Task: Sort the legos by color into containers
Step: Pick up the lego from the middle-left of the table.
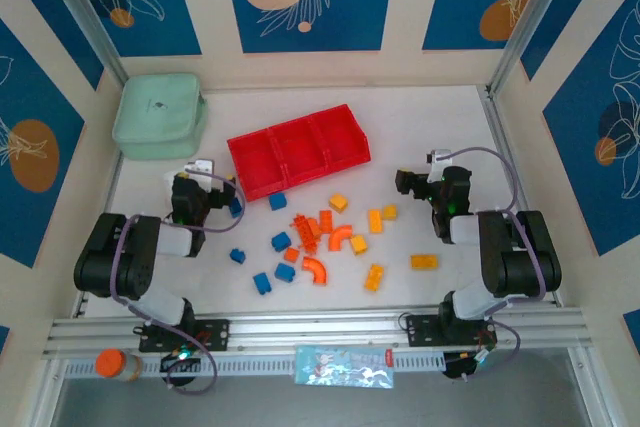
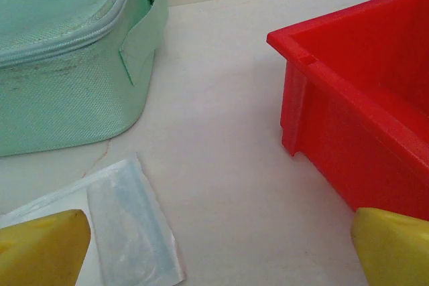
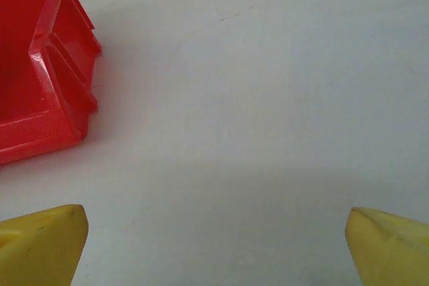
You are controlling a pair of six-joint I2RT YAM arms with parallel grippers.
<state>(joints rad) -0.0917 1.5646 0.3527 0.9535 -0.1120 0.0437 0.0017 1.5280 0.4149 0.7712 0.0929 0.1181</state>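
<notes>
The legos lie scattered on the white table in front of the tray: blue ones (image 1: 281, 241) to the left, orange bricks and arches (image 1: 316, 270) in the middle, yellow-orange ones (image 1: 375, 220) to the right. The containers are three joined compartments of a red tray (image 1: 298, 150), whose corner appears at the right of the left wrist view (image 2: 348, 125) and at the left of the right wrist view (image 3: 40, 92). My left gripper (image 1: 205, 179) (image 2: 218, 232) stands open over bare table between the pouch and the tray. My right gripper (image 1: 420, 179) (image 3: 214, 226) is open too, right of the bricks, nothing between its fingers.
A mint green pouch (image 1: 160, 115) (image 2: 60, 65) sits at the far left. A clear flat packet (image 2: 127, 226) lies by my left fingers. An orange-capped jar (image 1: 118, 364) and a printed packet (image 1: 343, 365) rest on the near rail. Walls close in on three sides.
</notes>
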